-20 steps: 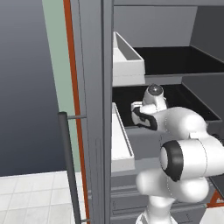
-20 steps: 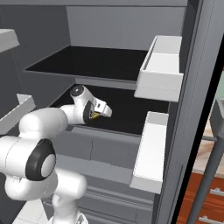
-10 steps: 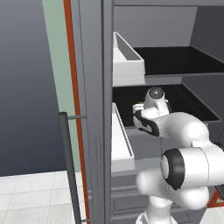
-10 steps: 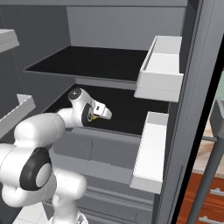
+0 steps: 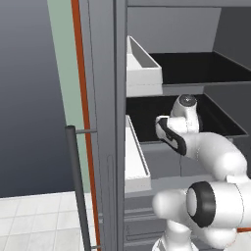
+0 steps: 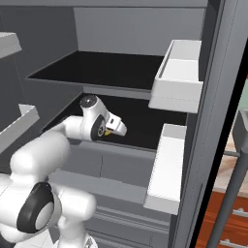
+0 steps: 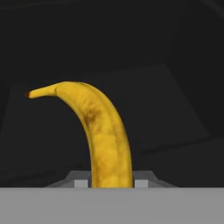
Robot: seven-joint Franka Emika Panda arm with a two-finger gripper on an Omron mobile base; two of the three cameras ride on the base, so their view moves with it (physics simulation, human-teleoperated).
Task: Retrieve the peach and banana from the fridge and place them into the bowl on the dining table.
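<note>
Since a second ago the arm has drawn back a little toward the front of the fridge's point(image 6: 121, 34) lower dark shelf and the gripper point(image 7: 111, 181) has closed: its jaws now pinch the banana point(image 7: 103, 140) near one end, above the shelf. Judgement: banana pinched, not yet out of the fridge.

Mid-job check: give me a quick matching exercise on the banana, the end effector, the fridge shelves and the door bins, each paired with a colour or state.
Things:
1. banana
2. end effector
3. fridge shelves
4. door bins

Colour or state:
A. white
B. shut on the fruit
C. yellow with brown mottling
D. dark, nearly black

Pairs: 1-C, 2-B, 3-D, 4-A
</note>
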